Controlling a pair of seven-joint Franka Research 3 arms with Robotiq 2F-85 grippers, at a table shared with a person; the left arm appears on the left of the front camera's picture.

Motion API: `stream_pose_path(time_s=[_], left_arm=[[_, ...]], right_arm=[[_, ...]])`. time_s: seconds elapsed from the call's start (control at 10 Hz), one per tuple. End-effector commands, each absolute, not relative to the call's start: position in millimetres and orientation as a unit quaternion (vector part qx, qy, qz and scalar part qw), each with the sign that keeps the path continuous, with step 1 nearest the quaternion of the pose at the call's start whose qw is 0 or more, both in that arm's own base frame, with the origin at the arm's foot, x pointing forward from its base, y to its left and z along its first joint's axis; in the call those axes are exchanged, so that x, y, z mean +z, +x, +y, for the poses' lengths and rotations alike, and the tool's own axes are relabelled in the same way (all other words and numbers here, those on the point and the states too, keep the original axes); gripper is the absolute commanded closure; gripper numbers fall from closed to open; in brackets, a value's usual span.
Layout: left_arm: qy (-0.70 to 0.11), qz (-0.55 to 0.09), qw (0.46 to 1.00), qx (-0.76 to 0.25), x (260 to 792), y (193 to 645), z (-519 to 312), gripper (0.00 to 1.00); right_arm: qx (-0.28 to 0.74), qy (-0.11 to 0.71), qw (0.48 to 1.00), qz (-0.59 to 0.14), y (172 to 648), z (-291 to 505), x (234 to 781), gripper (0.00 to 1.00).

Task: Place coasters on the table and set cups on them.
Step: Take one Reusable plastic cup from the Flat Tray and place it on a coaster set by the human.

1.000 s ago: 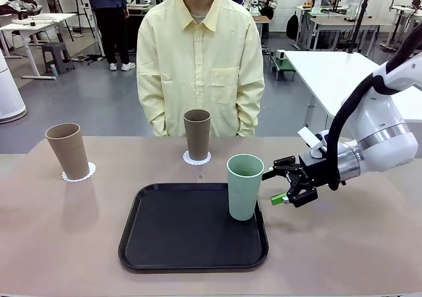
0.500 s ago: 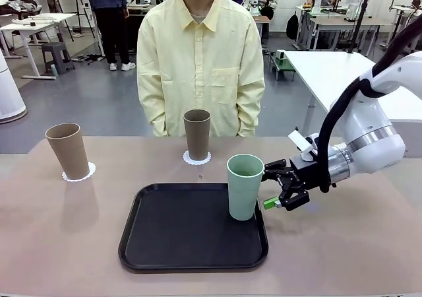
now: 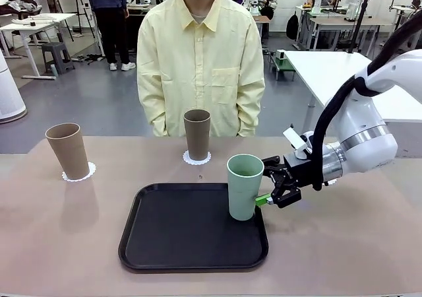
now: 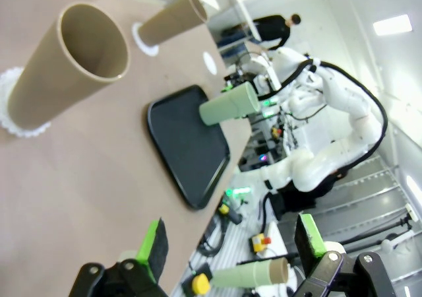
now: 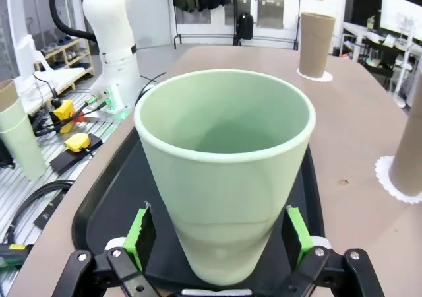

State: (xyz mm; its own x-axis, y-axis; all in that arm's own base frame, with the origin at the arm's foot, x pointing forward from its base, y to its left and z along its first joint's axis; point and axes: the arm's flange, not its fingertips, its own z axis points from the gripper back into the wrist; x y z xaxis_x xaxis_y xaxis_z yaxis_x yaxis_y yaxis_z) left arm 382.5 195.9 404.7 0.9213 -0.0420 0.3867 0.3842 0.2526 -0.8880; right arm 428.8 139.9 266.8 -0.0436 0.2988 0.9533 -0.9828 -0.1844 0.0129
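The pale mint green, tall tapered matte cup [image 3: 244, 186] stands upright near the right edge of the black rounded-square plastic tray [image 3: 178, 234], which lies in the middle of the wide beige-pink desk [image 3: 59, 237] toward its near edge. The right gripper [image 3: 269, 186] is level with the cup's lower half, and in the right wrist view its green-padded fingers [image 5: 140, 236] stand spread to either side of the cup's body [image 5: 224, 171]. They flank it without pressing; whether a pad already touches the wall I cannot tell.

Two brown-tan tapered matte cups are already set on round white lacy paper coasters: one [image 3: 67, 150] on its coaster [image 3: 79, 174] near the desk's far left corner, the other [image 3: 196, 134] on its coaster [image 3: 196, 158] at the middle of the far edge, in front of the person in a pale yellow shirt [image 3: 198, 66].

So the step in hand looks like the grasp of the last cup. A third coaster seems to lie past the tray in the left wrist view [image 4: 210, 62], too small to be sure. Next, the fingers should close evenly on the cup, lift it clear of the tray rim, and keep it upright while carrying it to that free coaster.

The left gripper [image 4: 234, 244] hangs above the desk's left end with its fingers wide apart, holding nothing.
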Motion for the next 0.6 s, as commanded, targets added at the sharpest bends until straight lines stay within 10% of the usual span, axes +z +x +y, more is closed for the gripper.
stream_pose_path(time_s=[0.0, 0.5], left_arm=[[-0.597, -0.145, 0.777, -0.14, 406.6, 381.0, 197.5, 0.0], [-0.597, -0.145, 0.777, -0.14, 406.6, 381.0, 197.5, 0.0]], right_arm=[[0.62, 0.46, 0.509, -0.38, 433.3, 152.1, 259.4, 0.0], [0.626, 0.46, 0.508, -0.373, 436.2, 169.8, 251.6, 0.0]])
